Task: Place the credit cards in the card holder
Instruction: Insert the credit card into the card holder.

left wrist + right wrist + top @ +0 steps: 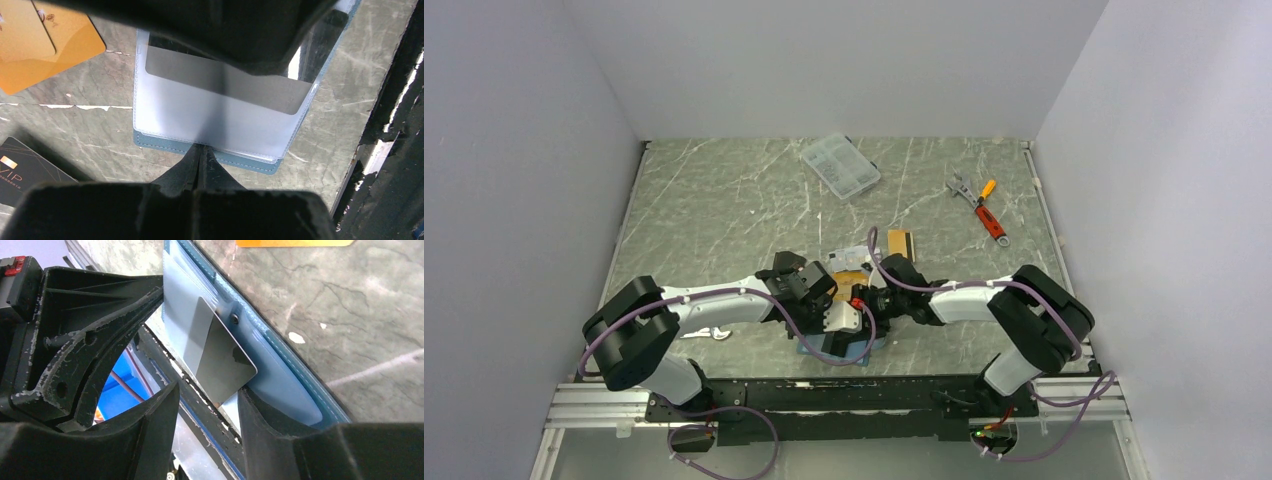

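Grey-green marbled tabletop [724, 210], white walls [524, 150]. Arms [724, 300] crowd the teal-blue folding card holder with clear sleeves [215, 120] at the near edge, hiding most of it from above. Left gripper [200, 152] pressed together at its rim; pinch unconfirmed. Right gripper [207, 395] spread around a silver-grey plastic card [215, 355], half-pocketed. Black card [22, 172] at the holder's 8 o'clock reads "VIP", cut off. Orange-gold card [45, 50] at 10 o'clock.

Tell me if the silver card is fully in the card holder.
Sticking out. One end of the silver card sits in the card holder pocket; the rest juts between the open right gripper fingers.
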